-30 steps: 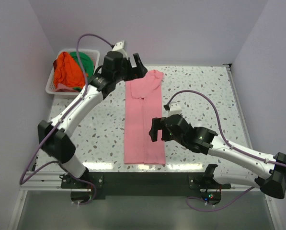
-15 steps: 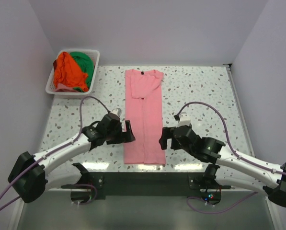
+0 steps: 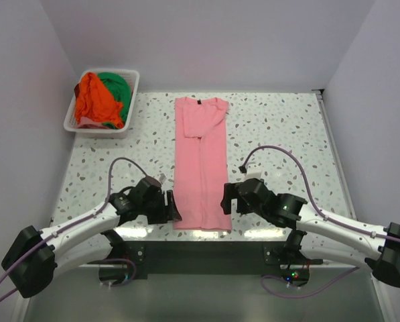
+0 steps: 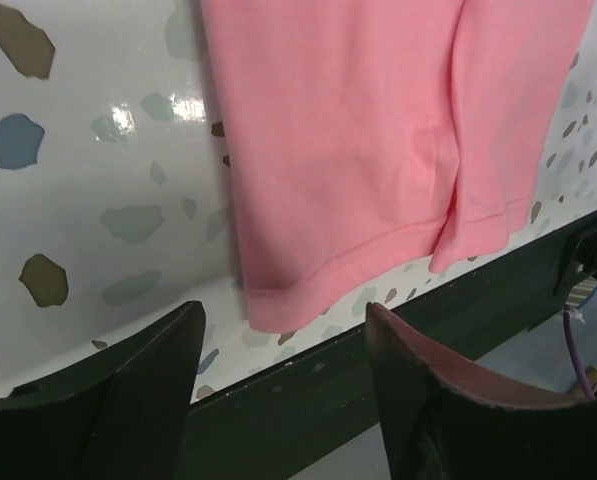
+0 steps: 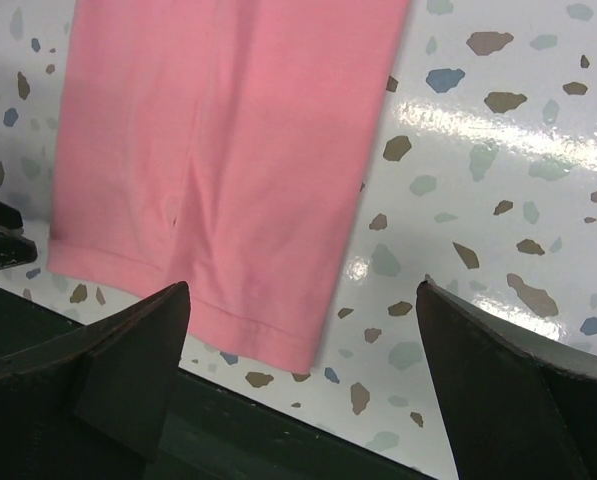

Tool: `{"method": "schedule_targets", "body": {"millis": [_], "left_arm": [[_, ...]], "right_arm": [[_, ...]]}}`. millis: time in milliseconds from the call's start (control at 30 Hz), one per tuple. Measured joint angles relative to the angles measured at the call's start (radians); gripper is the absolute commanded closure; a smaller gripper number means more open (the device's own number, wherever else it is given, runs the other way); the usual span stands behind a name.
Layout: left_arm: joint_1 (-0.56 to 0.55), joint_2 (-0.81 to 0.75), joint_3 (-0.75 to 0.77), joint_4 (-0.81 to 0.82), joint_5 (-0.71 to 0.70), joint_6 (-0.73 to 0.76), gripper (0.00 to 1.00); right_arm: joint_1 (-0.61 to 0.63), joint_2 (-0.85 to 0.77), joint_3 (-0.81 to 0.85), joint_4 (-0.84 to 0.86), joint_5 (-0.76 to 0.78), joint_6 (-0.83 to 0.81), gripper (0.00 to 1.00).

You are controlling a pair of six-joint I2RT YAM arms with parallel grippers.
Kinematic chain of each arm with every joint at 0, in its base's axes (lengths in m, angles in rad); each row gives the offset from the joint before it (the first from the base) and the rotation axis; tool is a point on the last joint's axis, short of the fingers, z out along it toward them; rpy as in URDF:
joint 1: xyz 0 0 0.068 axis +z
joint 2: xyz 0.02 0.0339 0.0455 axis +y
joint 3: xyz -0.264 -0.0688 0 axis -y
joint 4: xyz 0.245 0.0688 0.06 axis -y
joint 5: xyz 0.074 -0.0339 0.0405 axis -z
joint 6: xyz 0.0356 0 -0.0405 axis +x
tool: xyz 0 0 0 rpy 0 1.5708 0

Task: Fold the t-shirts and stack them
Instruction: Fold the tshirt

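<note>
The pink t-shirt (image 3: 201, 168) lies flat down the middle of the table (image 3: 280, 127), its sides turned in to make one long narrow strip, collar at the far end and hem at the near edge; that shape suggests the lengthwise folds are done and a crosswise fold is next. This would explain where the arms sit: the left gripper (image 3: 171, 204) is low just beside the hem's left corner and the right gripper (image 3: 226, 199) just beside its right corner, one to each side so the hem can be lifted evenly. In the left wrist view the fingers stand apart with the hem corner showing between them, gripping nothing; in the right wrist view the fingers are spread very wide over the other corner, also empty-handed. The orange t-shirt (image 3: 92, 97) and green t-shirt (image 3: 116, 84) are bunched unfolded in the white basket (image 3: 134, 94) at the far left corner, well apart from the work, apparently waiting their turn
</note>
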Motion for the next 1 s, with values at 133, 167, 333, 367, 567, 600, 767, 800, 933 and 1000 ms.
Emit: {"method": "schedule_targets", "body": {"millis": [133, 167, 333, 367, 567, 600, 767, 800, 933, 1000], "left_arm": [[-0.013, 0.044, -0.02, 0.012, 0.033, -0.006, 0.42], [-0.018, 0.055, -0.022, 0.011, 0.038, -0.007, 0.43], [-0.037, 0.094, -0.027, 0.037, 0.057, -0.014, 0.6], [-0.04, 0.103, -0.027, 0.041, 0.058, -0.015, 0.64], [-0.051, 0.129, -0.034, 0.049, 0.056, -0.023, 0.86], [-0.052, 0.131, -0.035, 0.05, 0.055, -0.024, 0.89], [-0.052, 0.142, -0.036, 0.058, 0.051, -0.024, 1.0], [-0.053, 0.142, -0.036, 0.061, 0.051, -0.024, 1.0], [-0.057, 0.14, -0.036, 0.069, 0.05, -0.023, 1.0], [-0.058, 0.134, -0.037, 0.072, 0.05, -0.022, 1.0]], "right_arm": [[0.0, -0.001, -0.019, 0.004, -0.011, 0.009, 0.02], [0.0, -0.001, -0.023, 0.005, -0.013, 0.012, 0.02], [0.0, -0.002, -0.038, 0.011, -0.016, 0.023, 0.02], [0.0, -0.002, -0.04, 0.013, -0.016, 0.026, 0.02], [0.0, -0.002, -0.051, 0.015, -0.025, 0.037, 0.02], [0.0, -0.002, -0.051, 0.016, -0.032, 0.038, 0.03], [0.0, 0.001, -0.069, 0.023, -0.102, 0.048, 0.09], [0.0, 0.006, -0.074, 0.026, -0.122, 0.049, 0.1], [0.0, 0.047, -0.098, 0.043, -0.195, 0.079, 0.17], [0.0, 0.078, -0.11, 0.052, -0.232, 0.097, 0.25]]}}
